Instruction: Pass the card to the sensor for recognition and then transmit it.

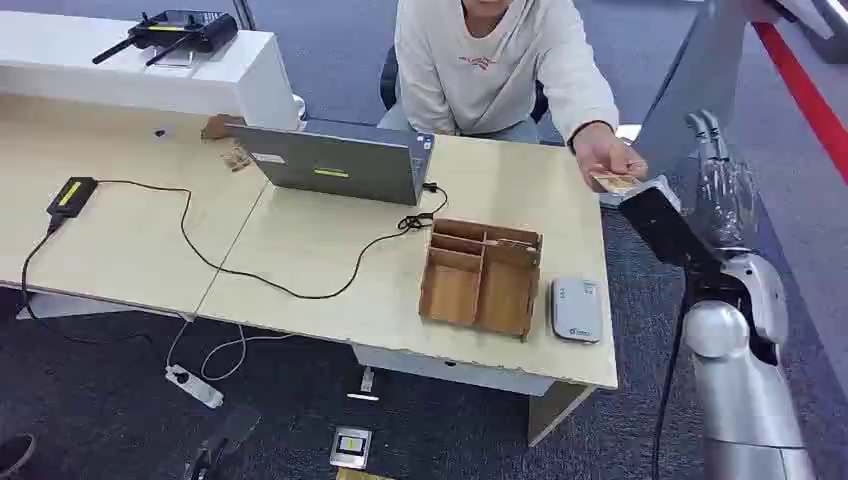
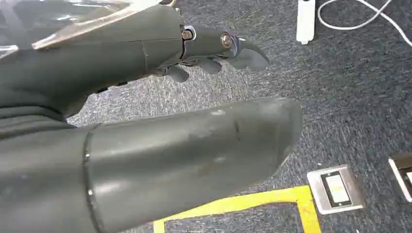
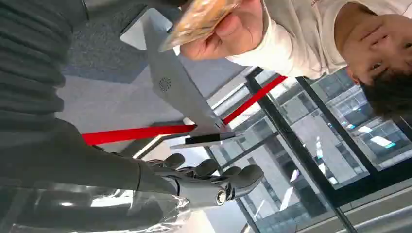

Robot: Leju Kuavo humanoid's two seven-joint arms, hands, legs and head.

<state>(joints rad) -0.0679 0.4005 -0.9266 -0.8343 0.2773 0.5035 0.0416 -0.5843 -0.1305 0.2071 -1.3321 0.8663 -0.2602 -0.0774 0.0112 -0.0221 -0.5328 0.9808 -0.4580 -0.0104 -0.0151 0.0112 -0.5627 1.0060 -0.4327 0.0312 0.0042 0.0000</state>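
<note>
Raising my right hand (image 1: 722,190) beside the desk's far corner, I keep its fingers apart, holding nothing. A person's hand (image 1: 604,160) pinches the flat yellowish card (image 1: 615,183) just beside it, apparently not touching. Card print is unreadable. My left hand (image 2: 214,48) hangs loosely spread.

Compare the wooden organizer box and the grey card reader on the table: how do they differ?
The wooden box is brown, open on top and divided into compartments; the card reader is a light grey, flat, closed device. The box is clearly larger and taller than the reader. The box lies nearer the laptop, the reader nearer the table's right edge. Both rest on the table, side by side.
</note>
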